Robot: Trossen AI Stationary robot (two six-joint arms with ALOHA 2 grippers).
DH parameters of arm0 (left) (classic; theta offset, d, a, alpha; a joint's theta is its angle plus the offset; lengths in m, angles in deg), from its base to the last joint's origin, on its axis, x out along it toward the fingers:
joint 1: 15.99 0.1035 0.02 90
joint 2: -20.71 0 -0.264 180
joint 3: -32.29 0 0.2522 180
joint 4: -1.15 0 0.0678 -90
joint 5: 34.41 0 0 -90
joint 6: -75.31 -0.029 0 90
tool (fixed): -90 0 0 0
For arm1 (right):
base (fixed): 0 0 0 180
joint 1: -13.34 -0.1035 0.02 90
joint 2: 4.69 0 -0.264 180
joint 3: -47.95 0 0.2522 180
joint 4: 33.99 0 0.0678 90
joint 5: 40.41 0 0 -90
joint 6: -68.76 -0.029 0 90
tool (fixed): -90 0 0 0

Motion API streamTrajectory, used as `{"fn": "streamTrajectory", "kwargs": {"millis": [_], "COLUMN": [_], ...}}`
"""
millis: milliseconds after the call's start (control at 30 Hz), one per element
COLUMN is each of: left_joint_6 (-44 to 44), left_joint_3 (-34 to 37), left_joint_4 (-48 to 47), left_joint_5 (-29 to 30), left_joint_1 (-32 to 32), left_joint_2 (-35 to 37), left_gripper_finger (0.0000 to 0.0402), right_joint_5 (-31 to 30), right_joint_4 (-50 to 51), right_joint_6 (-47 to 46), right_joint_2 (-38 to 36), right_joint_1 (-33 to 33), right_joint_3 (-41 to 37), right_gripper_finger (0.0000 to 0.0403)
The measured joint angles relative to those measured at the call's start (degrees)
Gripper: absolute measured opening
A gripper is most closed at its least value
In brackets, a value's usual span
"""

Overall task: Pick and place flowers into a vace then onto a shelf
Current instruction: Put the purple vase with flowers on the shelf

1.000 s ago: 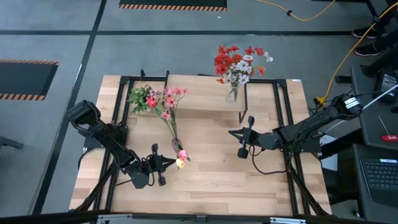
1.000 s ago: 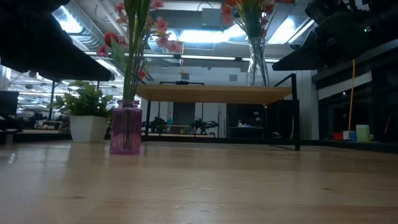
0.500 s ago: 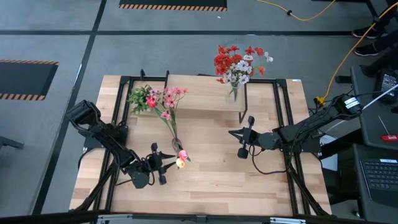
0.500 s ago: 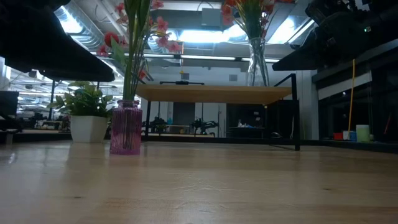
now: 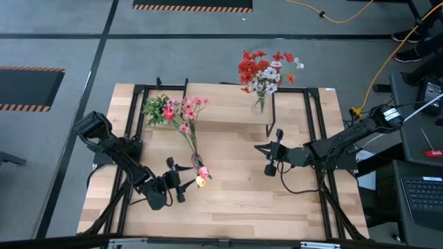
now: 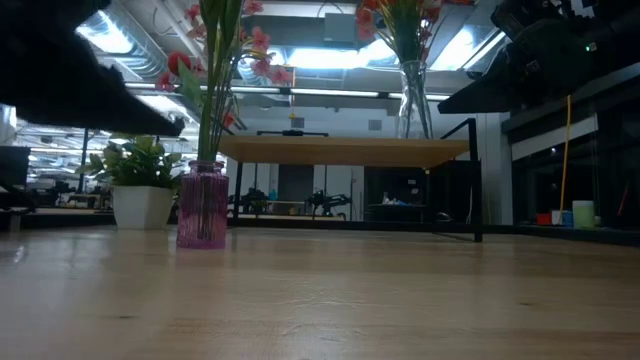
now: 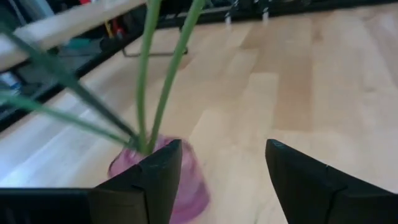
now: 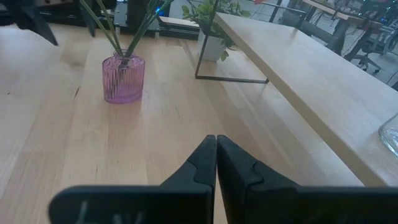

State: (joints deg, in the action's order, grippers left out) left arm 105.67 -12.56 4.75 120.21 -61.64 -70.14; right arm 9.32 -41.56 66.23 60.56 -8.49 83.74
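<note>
Left tool (image 7: 221, 180) open beside pink vase (image 7: 177, 180) holding flowers (image 5: 183, 114); right tool (image 8: 216, 162) closed, empty.

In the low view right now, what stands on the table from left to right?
Small green leafy plant in a white pot → ribbed pink glass vase of green-stemmed flowers → clear glass vase of flowers on the light-wood shelf → the shelf's thin black leg.
</note>
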Motion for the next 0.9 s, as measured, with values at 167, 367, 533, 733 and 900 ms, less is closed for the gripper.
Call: {"fn": "streamTrajectory", "kwargs": {"millis": [167,367,533,733,900], "left_joint_6": [13.64,20.17,23.32,22.76,19.35], "left_joint_3": [0.00,0.12,1.27,2.01,2.03], "left_joint_4": [-10.71,-15.47,-15.85,-17.97,-17.56], "left_joint_5": [-0.18,-1.32,-2.84,-7.23,-12.57], "left_joint_1": [0.00,0.00,1.63,5.50,8.11], "left_joint_2": [0.00,0.00,0.00,0.00,-0.02], "left_gripper_finger": [0.0226,0.0226,0.0226,0.0226,0.0226], "right_joint_5": [0.00,0.00,0.00,0.00,0.00], "right_joint_4": [-0.01,-0.01,-0.01,-0.04,-0.04], "right_joint_6": [0.00,0.09,0.18,0.20,0.42], "right_joint_2": [0.00,0.00,0.00,0.00,0.00], "right_joint_1": [0.01,0.01,0.00,0.01,0.02], "right_joint_3": [0.00,0.01,0.01,-0.01,0.00], "right_gripper_finger": [0.0017,0.0017,0.0016,0.0016,0.0016]}}
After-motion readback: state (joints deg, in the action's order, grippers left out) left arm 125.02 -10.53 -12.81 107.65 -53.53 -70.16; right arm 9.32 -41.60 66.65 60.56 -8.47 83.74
